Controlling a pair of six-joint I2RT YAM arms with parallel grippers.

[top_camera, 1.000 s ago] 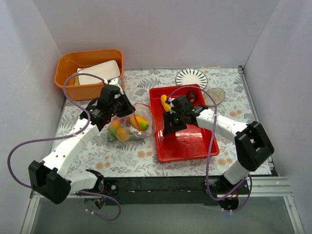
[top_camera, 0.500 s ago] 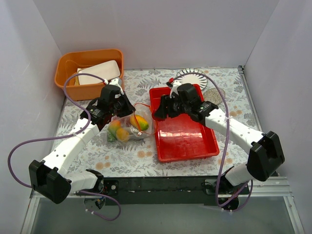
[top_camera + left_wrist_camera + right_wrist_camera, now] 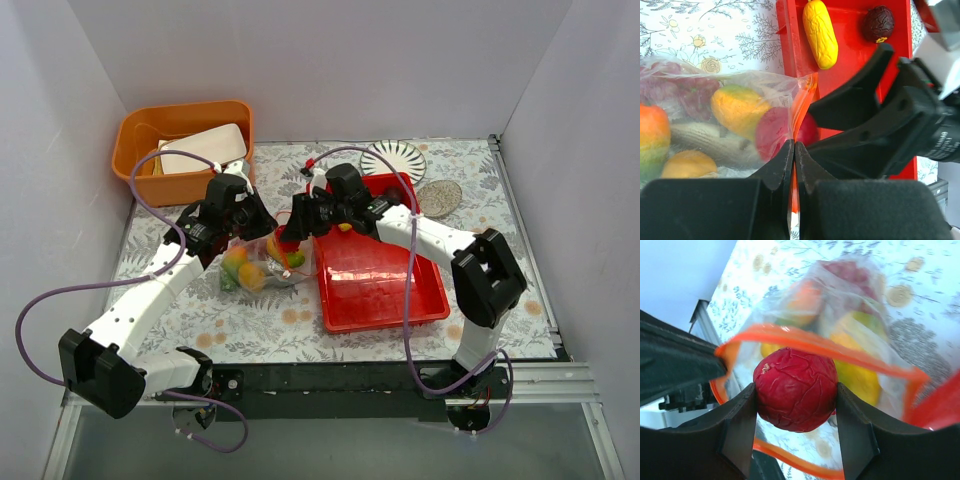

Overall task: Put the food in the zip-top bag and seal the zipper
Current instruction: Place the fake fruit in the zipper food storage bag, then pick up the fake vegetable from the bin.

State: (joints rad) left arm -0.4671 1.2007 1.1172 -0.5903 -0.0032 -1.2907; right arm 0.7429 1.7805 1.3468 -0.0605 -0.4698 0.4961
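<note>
The left gripper (image 3: 794, 156) has its two fingers pressed flat together, pinching the orange-red zipper (image 3: 801, 107) partway along the mouth of the zip-top bag (image 3: 258, 268). The bag lies on the flowered table (image 3: 200, 310), just left of the red tray (image 3: 385, 290). The right gripper (image 3: 291, 228) reaches in from the tray side and clamps a red apple (image 3: 796, 389) snugly between its fingers (image 3: 737, 427). It holds the apple right at the bag's mouth. In the right wrist view the zipper strip gapes in a loop above and below the apple. I cannot tell whether the fruit is past the rim or only level with it. Through the crinkly film I can make out a mango (image 3: 737, 107), a cluster of purple grapes (image 3: 690, 90) and more yellow-orange pieces heaped toward the bag's left end. On the tray, the left wrist view shows a yellow corn (image 3: 820, 32) and a dark plum (image 3: 878, 23) lying apart from each other. A round speckled piece (image 3: 438, 197) rests on the table to the right of the tray. Just beside it, farther back, stands a striped plate (image 3: 393, 158). An orange bin (image 3: 135, 150) sits in the far left corner with a white slab (image 3: 205, 148) inside it.
</note>
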